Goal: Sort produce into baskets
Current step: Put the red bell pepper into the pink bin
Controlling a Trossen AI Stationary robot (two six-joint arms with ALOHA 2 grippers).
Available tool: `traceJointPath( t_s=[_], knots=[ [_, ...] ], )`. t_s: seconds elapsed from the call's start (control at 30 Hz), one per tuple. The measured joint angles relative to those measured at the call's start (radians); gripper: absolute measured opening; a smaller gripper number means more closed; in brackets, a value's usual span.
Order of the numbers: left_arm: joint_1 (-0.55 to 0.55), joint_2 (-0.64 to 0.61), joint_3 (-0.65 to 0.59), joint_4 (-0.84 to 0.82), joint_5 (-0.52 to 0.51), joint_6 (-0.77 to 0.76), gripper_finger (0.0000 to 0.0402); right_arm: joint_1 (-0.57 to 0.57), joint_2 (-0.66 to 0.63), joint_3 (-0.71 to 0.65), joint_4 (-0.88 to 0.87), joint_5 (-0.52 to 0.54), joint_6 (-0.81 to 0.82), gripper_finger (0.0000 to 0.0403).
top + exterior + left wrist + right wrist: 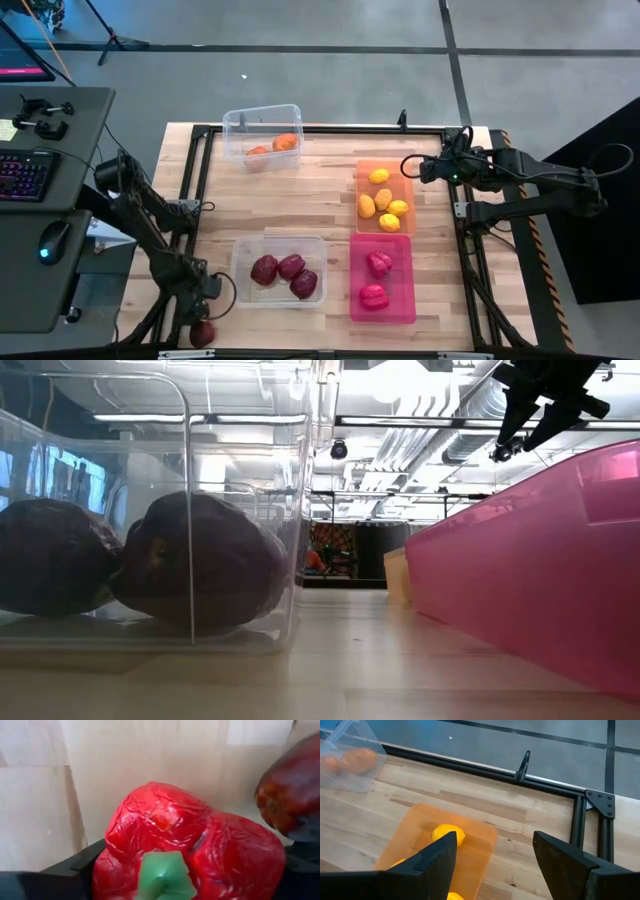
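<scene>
My left gripper (204, 325) is at the table's near left corner, closing on a bright red toy pepper (190, 845) with a green stem (162, 877). My right gripper (492, 852) is open and empty above the far right corner of the orange basket (385, 170), which holds several yellow pieces (383, 200). The pink basket (382, 300) holds two pink-red pieces (377, 265). The near clear basket (240, 270) holds three maroon pieces (291, 266). The far clear basket (262, 120) holds orange pieces (285, 142). My left gripper is about to pinch the red pepper between its two fingers (75, 867), one on each of two opposite sides of the body (112, 852). The green stem end faces back toward the wrist. Whether the pepper rests on the table or is lifted clear, I cannot tell.
A maroon piece (292, 795) shows close beside the pepper in the left wrist view. A black metal frame (330, 128) runs round the wooden table top. A desk with a keyboard (25, 175) and a mouse (52, 240) stands left of the table.
</scene>
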Motion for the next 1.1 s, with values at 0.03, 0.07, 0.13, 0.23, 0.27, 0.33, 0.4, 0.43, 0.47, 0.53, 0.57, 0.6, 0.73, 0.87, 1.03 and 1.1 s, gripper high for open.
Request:
traceJointPath(
  t_s=[0.03,0.07,0.13,0.23,0.27,0.33,0.4,0.43,0.47,0.53,0.57,0.6,0.73,0.87,1.03,1.1],
  knots=[
    [0.009,-0.006,-0.001,-0.003,-0.006,-0.002,0.0309,0.0,0.0,0.0,0.0,0.0,0.0,0.0252],
    [0.018,-0.013,-0.001,-0.01,-0.016,-0.002,0.03,0.0,0.0,0.0,0.0,0.0,0.0,0.0252],
    [0.035,-0.039,-0.001,-0.054,-0.023,-0.021,0.0294,0.0,0.0,0.0,0.0,0.0,0.0,0.0252],
    [0.042,-0.112,0.003,-0.107,-0.029,-0.064,0.0294,0.0,0.0,0.0,0.0,0.0,0.0,0.0252],
    [0.043,-0.145,0.012,-0.129,-0.029,-0.078,0.0294,0.0,0.0,0.0,0.0,0.0,0.0,0.0252],
    [0.042,-0.218,0.038,-0.168,-0.037,-0.104,0.0293,0.0,0.0,0.0,0.0,0.0,0.0,0.0252],
    [0.043,-0.295,0.074,-0.209,-0.059,-0.141,0.029,0.0,0.0,0.0,0.0,0.0,0.0,0.0252],
    [0.043,-0.336,0.092,-0.231,-0.072,-0.167,0.0289,0.0,0.0,0.0,0.0,0.0,0.0,0.0252],
    [0.043,-0.376,0.112,-0.253,-0.089,-0.197,0.0289,0.0,0.0,0.0,0.0,0.0,0.0,0.0252],
    [0.054,-0.45,0.158,-0.285,-0.134,-0.274,0.029,0.0,0.0,0.0,0.0,-0.001,0.0,0.0252],
    [0.064,-0.486,0.181,-0.297,-0.167,-0.317,0.0292,0.0,0.0,0.0,0.0,-0.003,0.0,0.0252],
    [0.077,-0.519,0.203,-0.304,-0.217,-0.355,0.0294,0.0,0.0,0.0,0.0,-0.004,0.0,0.0252],
    [0.134,-0.613,0.276,-0.285,-0.575,-0.392,0.0297,0.0,0.0,0.0,0.0,-0.004,0.0,0.0252],
    [0.234,-0.646,0.301,-0.244,-0.907,-0.222,0.0298,0.0,0.0,0.0,0.0,-0.003,0.012,0.0252],
    [0.47,-0.604,0.301,-0.099,-0.982,0.041,0.0299,0.0,0.0,0.0,0.001,0.005,0.074,0.0252],
    [0.579,-0.553,0.301,0.003,-0.897,0.166,0.0299,0.0,0.0,0.0,0.001,0.009,0.095,0.0252]
  ],
)
